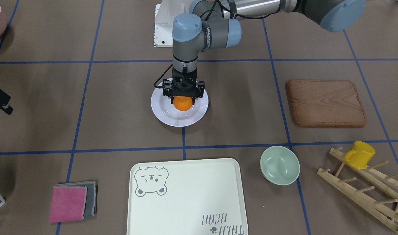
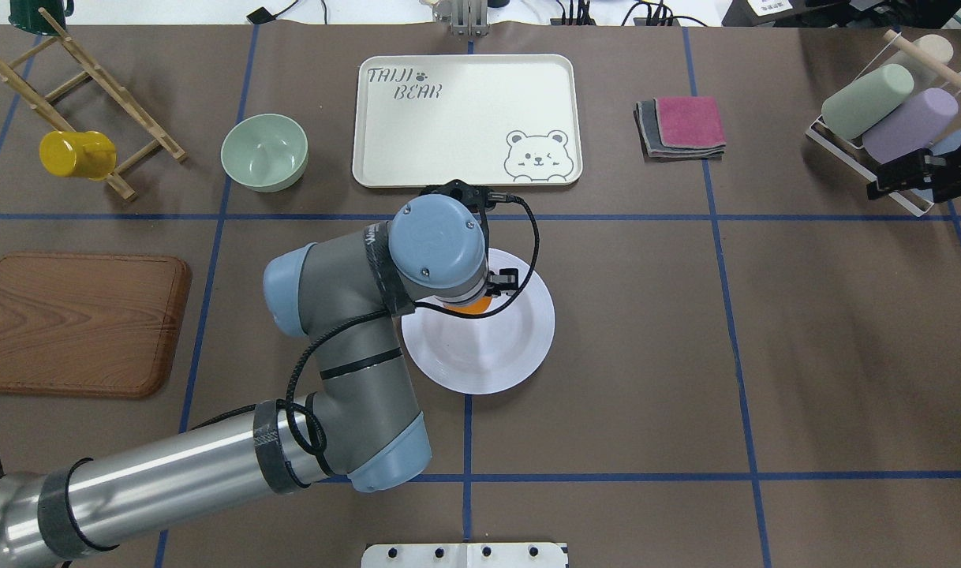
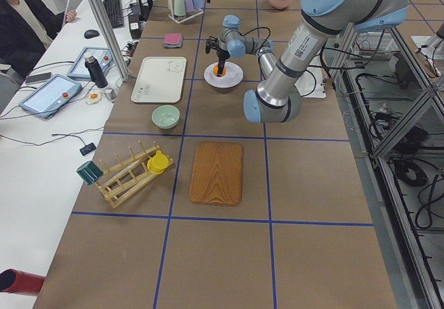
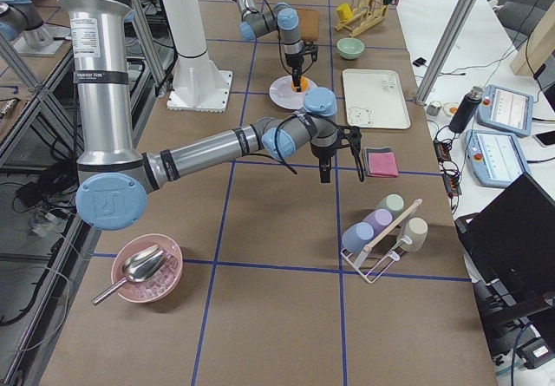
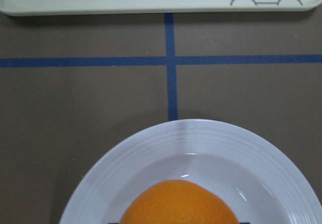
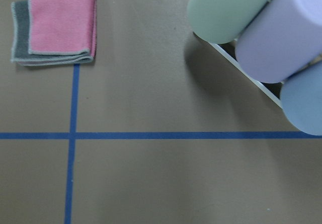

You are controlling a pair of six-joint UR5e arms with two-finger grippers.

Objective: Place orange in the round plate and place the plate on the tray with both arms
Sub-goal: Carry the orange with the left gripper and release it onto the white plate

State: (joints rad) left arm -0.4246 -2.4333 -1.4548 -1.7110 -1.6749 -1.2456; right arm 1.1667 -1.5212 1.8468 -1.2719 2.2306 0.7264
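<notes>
— Entry one: the left tool?
— My left tool (image 1: 183,98): pointing straight down over the plate (image 1: 166,116); fingers close on either side of the orange (image 1: 182,104); whether they clamp the fruit or only flank it, I cannot tell.

— The orange?
— One, in the well of the plate, about its middle, directly under that tool; my left wrist view shows its top low against the white.

— Plate and tray?
— Plate: flat on the bench (image 1: 120,107), over a line of blue tape (image 1: 137,150); tray (image 1: 192,195): flat on the bench, on the plate's far side from my base, across a tape line and apart from the plate.

— The right tool?
— My right tool (image 2: 883,183): off at the bench's end on my right, well apart from plate and tray, by the cups (image 6: 231,7); it is wide open.

— Sundries?
— Green bowl (image 1: 280,164) just beside the tray; wooden board (image 1: 326,102); yellow mug (image 1: 360,154) on a peg rack (image 1: 365,189); folded cloths (image 1: 71,203), pink and grey, on the tray's other side.
</notes>
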